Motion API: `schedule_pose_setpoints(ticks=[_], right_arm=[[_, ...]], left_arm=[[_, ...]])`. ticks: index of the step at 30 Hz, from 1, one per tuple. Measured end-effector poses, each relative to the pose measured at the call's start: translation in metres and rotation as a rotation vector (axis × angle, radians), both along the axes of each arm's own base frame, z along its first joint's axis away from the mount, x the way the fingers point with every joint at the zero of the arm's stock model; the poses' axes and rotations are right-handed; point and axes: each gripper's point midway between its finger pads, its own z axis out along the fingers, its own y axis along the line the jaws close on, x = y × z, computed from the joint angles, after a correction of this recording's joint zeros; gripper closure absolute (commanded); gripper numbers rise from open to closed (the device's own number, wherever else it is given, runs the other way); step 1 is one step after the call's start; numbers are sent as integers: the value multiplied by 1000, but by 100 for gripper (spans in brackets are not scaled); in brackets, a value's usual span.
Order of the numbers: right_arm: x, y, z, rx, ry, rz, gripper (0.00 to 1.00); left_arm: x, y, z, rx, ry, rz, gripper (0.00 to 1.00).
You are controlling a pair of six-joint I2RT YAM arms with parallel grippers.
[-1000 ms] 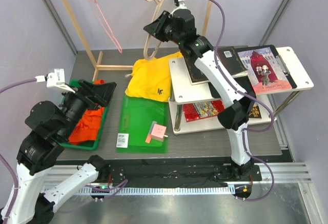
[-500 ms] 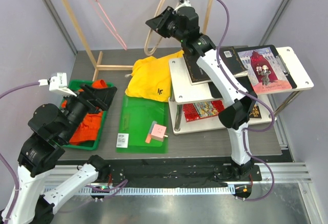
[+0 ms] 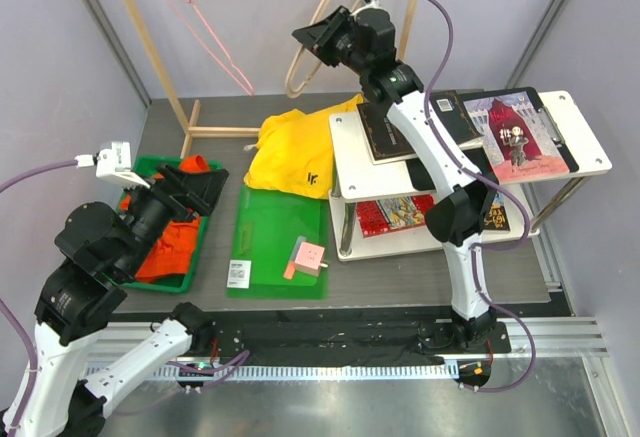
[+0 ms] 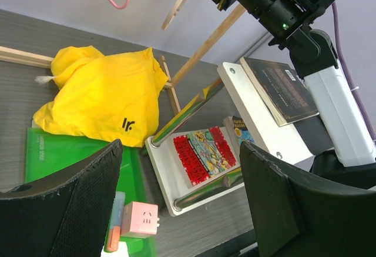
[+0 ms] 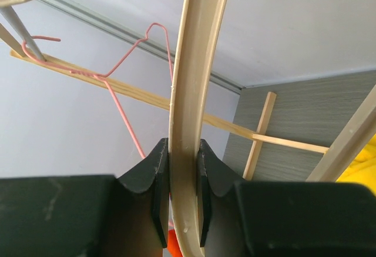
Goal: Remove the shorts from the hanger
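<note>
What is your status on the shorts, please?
Right gripper shut on bare hanger, held high. Left gripper open over bin. Yellow shorts off, on table; orange shorts in bin. Nothing blocking.

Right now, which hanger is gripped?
The thick cream hanger, pinched in the right gripper; the thin pink wire hanger hangs free on the rail.

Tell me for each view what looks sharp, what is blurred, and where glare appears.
Top external: even light, sharp, a soft sheen on the metal plate in front. Left wrist: yellow shorts sharp, its own dark fingers slightly soft. Right wrist: the clamped plastic hanger is close yet fairly sharp; no strong glare.
</note>
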Motion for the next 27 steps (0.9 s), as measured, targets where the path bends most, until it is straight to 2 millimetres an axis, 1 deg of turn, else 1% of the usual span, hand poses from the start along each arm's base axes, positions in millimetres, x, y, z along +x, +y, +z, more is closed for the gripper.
schedule_pose_setpoints(ticks=[5, 6, 8, 9, 11, 12, 14, 15, 17, 18, 20, 21, 22, 23, 24, 25, 27], right_arm=[[0, 0, 5, 41, 5, 11, 99], [1, 1, 5, 49, 6, 16, 98], [2, 3, 1, 55, 12, 21, 90], [3, 4, -1, 58, 8, 24, 81], [3, 6, -1, 67, -1, 30, 73], [3, 6, -1, 71, -1, 32, 64], [0, 5, 0, 77, 5, 34, 58], [-2, 4, -1, 76, 14, 34, 52], [-5, 2, -2, 70, 29, 33, 45], [-7, 1, -3, 64, 35, 31, 40], [-10, -2, -4, 50, 47, 26, 36], [-11, -3, -4, 42, 53, 24, 31], [-13, -5, -4, 33, 55, 20, 30], [-15, -8, -4, 19, 60, 15, 26], [-19, -11, -3, 4, 64, 9, 21], [-22, -15, -3, -14, 66, 1, 13], [-31, -22, 1, -38, 62, -10, 8]], left_arm=[[0, 0, 0, 1, 1, 0, 19], [1, -1, -1, 2, 3, -1, 19], [1, -2, -1, 4, 6, -3, 18], [2, -2, -2, 7, 9, -6, 18], [3, -5, -5, 12, 18, -12, 17], [4, -6, -6, 15, 23, -16, 17], [6, -9, -9, 22, 33, -24, 16], [7, -10, -10, 24, 38, -27, 16], [8, -12, -12, 29, 44, -34, 15], [9, -14, -14, 33, 51, -37, 15], [10, -16, -18, 40, 62, -43, 14], [11, -17, -19, 43, 67, -45, 14], [12, -19, -22, 48, 75, -49, 13], [14, -21, -25, 53, 83, -53, 12], [15, -22, -29, 58, 93, -56, 7], [17, -25, -33, 65, 104, -61, 6], [21, -29, -41, 78, 126, -68, 6]])
